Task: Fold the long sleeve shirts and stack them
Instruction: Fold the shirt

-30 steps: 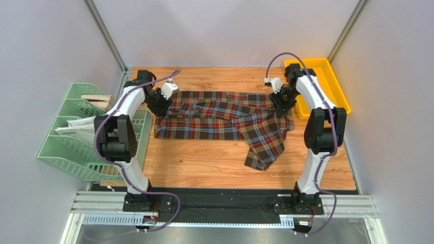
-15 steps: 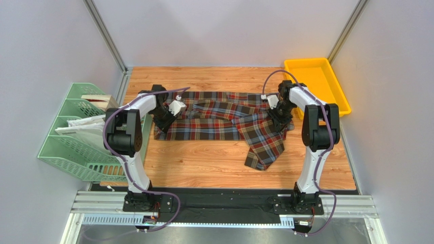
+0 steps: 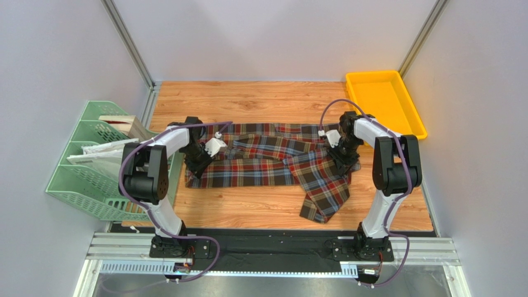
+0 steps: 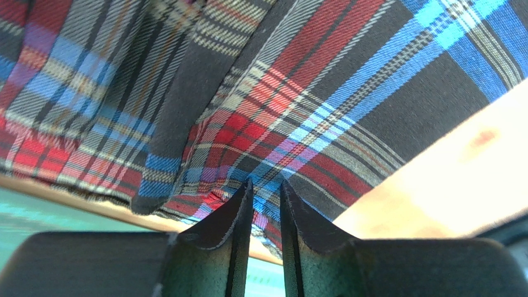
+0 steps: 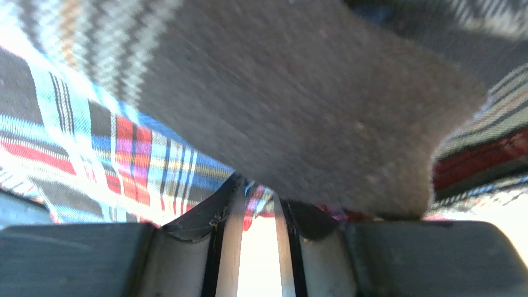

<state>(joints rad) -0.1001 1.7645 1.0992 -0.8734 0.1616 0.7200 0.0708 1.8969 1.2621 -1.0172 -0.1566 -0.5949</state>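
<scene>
The left gripper is down on the wooden tabletop at the left end of the plaid flannel shirt. In its wrist view, the left gripper has its two dark fingers drawn nearly together, with the shirt lying under the tips. From that hand the cloth spreads up and away, and bare wood shows to one side.

The right gripper is at the opposite end of the shirt, low against the fabric. Its wrist view is blurred, but the right gripper stands with a narrow slit between the fingers and red-and-blue plaid lying beneath the tips. A dark fold of the shirt lies just beyond them.

The shirt lies flat between the two hands, and one sleeve trails from beneath the right gripper toward the arm bases.

A yellow tray sits beyond and outside the right gripper, apart from the cloth. A green file rack stands just outside the left gripper, off the table's edge.
</scene>
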